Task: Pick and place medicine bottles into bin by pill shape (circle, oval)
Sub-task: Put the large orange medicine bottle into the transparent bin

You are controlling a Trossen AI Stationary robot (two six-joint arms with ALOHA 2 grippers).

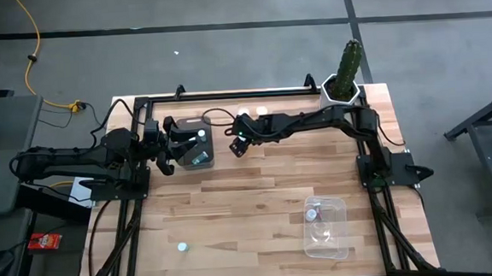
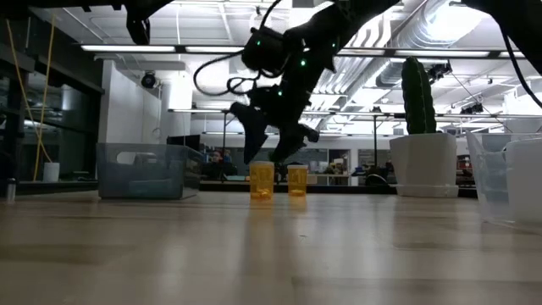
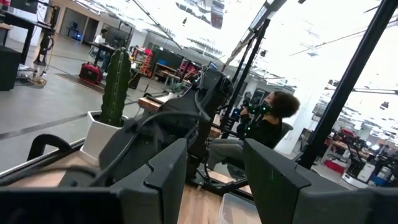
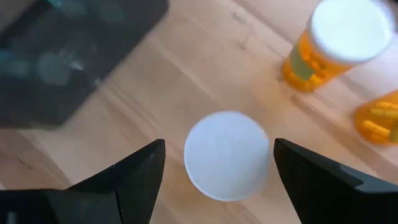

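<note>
1. The right gripper [image 1: 237, 144] hangs above the far middle of the table [image 1: 259, 206], fingers spread and holding nothing; a white-capped bottle [image 4: 227, 155] stands directly between and below them.
2. Two orange bottles [image 2: 262, 180] [image 2: 297, 180] stand just beside that spot.
3. The left gripper [image 1: 163, 157] waits at the dark bin [image 1: 197, 147], fingers parted, empty.
4. The clear bin [image 1: 326, 228] on the near right holds bottles; a lone bottle [image 1: 182, 246] stands near left.
5. A cactus [image 1: 348, 63] occupies the far right corner.
</note>
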